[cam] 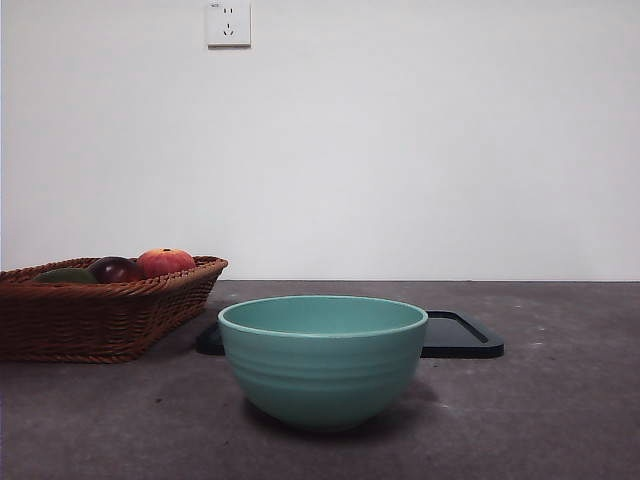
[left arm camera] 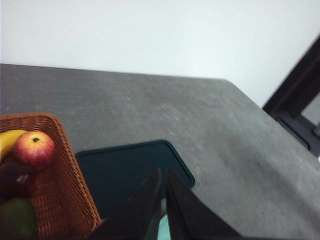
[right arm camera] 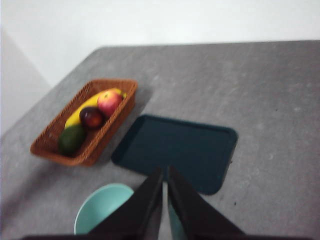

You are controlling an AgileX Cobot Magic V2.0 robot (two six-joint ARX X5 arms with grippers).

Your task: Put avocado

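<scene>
We see both arms raised above the counter (right arm camera: 280, 100), left end effector (left arm camera: 163, 172) and right end effector (right arm camera: 165, 171) closed and empty, well apart from the avocado (right arm camera: 71, 139) lying at the wicker basket's (right arm camera: 107, 131) near end.

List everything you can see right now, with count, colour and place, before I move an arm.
avocado: 1, dark green, in the basket at the end nearest the bowl
maroon fruit: 1, dark maroon, in the basket between avocado and apple
apple: 1, red-orange, in the basket beyond the maroon fruit
banana: 1, yellow, along the basket's side
basket: 1, brown wicker, beside the tray
tray: 1, dark, flat on the table, behind the bowl
bowl: 1, teal, front of table
socket: 1, white, on the wall
left tool: black, shut, raised short of the tray
right tool: black, shut, raised short of the tray
</scene>
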